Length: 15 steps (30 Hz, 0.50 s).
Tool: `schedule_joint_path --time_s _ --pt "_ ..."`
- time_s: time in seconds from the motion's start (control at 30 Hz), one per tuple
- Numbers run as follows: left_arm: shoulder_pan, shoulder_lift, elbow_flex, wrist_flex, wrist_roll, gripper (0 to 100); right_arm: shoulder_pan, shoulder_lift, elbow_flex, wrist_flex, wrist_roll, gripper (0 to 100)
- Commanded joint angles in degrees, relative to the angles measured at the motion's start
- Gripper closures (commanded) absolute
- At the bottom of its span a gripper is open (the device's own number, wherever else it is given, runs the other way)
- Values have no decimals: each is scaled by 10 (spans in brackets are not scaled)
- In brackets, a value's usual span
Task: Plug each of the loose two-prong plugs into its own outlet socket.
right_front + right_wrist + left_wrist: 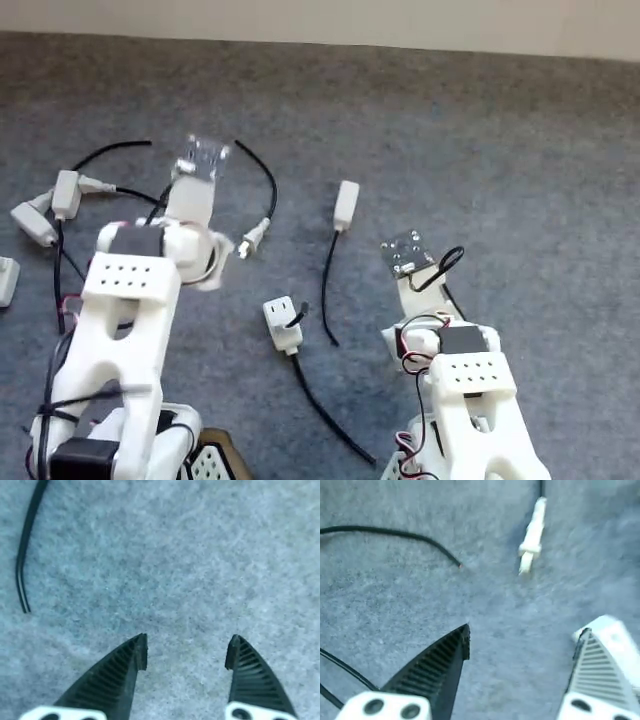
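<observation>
A loose white two-prong plug [252,240] lies on the grey carpet, its black cord [268,185] arcing away. A white outlet socket [282,322] with a black cord sits between the arms. Another white cord end piece [345,204] lies farther back. My left gripper [203,160] hovers open over the carpet, nothing between its fingers [445,655]. In the left wrist view, a white plug [532,532] and a cut cord end [456,562] lie beyond the left gripper [522,630]. My right gripper [408,252] [187,642] is open over bare carpet, a black cord [25,555] off to one side.
At the far left lie joined white plug and socket pieces [65,193] [35,225] with black cords, and one more white piece [5,280] at the edge. Open carpet stretches across the back and right.
</observation>
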Motion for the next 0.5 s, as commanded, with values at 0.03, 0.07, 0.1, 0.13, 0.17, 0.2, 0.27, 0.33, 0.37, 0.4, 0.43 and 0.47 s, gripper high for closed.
schedule_joint_path --time_s 0.03,0.07,0.1,0.13,0.17,0.2,0.27,0.33,0.37,0.4,0.43,0.47 --pt "110 -1 -114 128 186 666 4 -12 -4 -8 -5 749" --pt "126 2 -112 133 213 666 4 -12 -4 -8 -5 749" --pt "135 13 -109 124 233 666 4 -12 -4 -8 -5 749" --pt "138 30 -102 110 248 666 4 -12 -4 -8 -5 749" --pt "140 51 -95 97 262 666 4 -12 -4 -8 -5 749" --pt "141 76 -91 86 276 666 4 -12 -4 -8 -5 749" --pt "148 136 -89 63 304 666 4 -12 -4 -8 -5 749" --pt "157 199 -93 46 317 666 4 -12 -4 -8 -5 749" --pt "160 226 -93 36 319 666 4 -12 -4 -8 -5 749" --pt "171 256 -96 26 319 666 4 -12 -4 -8 -5 749" --pt "182 285 -103 23 319 666 4 -11 -4 -8 -5 749" --pt "193 313 -111 24 319 668 4 -11 -3 -8 -5 749"
